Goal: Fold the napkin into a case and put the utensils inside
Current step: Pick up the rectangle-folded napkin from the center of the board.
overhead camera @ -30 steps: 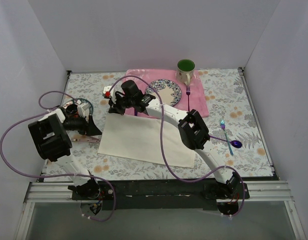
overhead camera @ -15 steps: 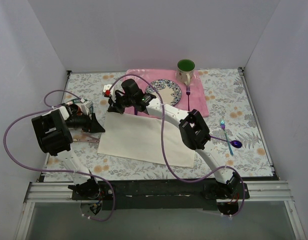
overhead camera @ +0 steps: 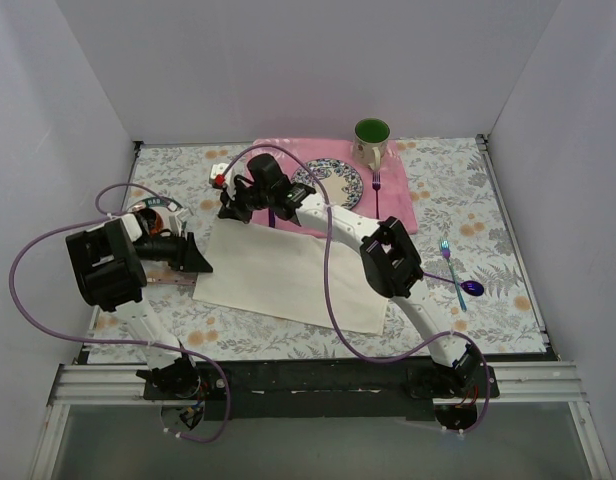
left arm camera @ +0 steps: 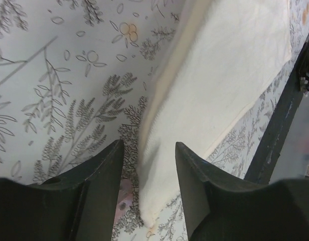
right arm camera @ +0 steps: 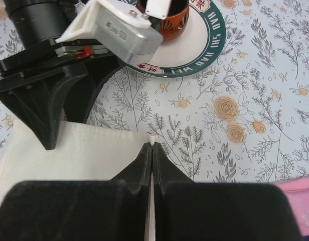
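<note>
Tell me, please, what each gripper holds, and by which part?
The right gripper pinches the cream-white cloth napkin by its far left corner; the left gripper straddles its left edge, jaws open, holding nothing.

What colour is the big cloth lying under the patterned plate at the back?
Pink. The placemat shows best in the top external view.

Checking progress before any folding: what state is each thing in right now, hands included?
napkin: spread out, unfolded, not yet a case.
left hand: open, fingers straddling the napkin's left edge.
right hand: shut on the napkin's far left corner.
utensils: lying crossed on the table, to the right of the napkin and not in it.
mug: upright on the pink placemat.
</note>
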Controlling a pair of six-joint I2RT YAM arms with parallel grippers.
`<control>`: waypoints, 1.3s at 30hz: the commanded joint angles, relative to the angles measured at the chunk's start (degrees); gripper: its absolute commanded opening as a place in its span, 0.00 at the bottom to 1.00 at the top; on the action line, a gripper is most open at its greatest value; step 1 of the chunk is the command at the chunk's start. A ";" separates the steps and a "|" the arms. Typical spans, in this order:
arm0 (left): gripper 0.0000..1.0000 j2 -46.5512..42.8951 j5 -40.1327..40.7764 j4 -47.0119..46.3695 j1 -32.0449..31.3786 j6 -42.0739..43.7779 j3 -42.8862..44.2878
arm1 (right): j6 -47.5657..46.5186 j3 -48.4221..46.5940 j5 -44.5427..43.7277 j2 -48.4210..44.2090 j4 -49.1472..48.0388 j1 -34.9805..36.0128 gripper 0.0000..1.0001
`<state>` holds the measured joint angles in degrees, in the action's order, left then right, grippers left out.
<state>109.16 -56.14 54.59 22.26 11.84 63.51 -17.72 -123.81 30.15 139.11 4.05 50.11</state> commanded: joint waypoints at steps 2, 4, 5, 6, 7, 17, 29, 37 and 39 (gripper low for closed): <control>0.42 -4.92 -0.03 5.79 -0.20 4.51 -1.54 | 1.19 -0.12 -0.01 -4.46 -3.53 -0.89 0.01; 0.39 -6.24 0.68 7.11 -0.11 5.21 -2.76 | 1.54 -0.03 -0.09 -4.46 -3.53 -1.15 0.01; 0.39 -6.51 1.12 7.63 -0.11 5.74 -3.29 | 1.72 -0.03 -0.18 -4.46 -3.53 -1.15 0.01; 0.38 -7.03 1.38 8.51 -0.11 6.18 -3.74 | 1.81 -0.03 -0.09 -4.37 -5.01 -1.33 0.01; 0.38 -7.38 1.47 8.87 -0.11 6.27 -4.44 | 1.89 -0.03 -0.09 -4.46 -5.11 -1.33 0.01; 0.32 -8.35 2.53 8.34 1.11 3.90 -5.68 | 2.25 -0.03 -0.27 -4.63 -5.29 -1.77 0.01; 0.18 -8.53 3.40 10.10 4.45 2.23 -3.91 | 2.86 -0.64 -0.45 -4.11 -5.64 -2.03 0.01; 0.00 -8.97 3.84 11.24 5.95 0.74 -2.95 | 4.35 -2.23 0.26 -3.05 -6.16 -1.86 0.01; 0.00 -8.71 4.19 12.90 7.61 0.82 -0.32 | 4.97 -2.58 0.43 -2.97 -6.60 -1.94 0.01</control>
<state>103.18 -52.21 65.30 27.31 13.06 59.07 -14.41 -123.85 30.02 139.09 1.63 48.40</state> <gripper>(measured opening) 0.019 0.030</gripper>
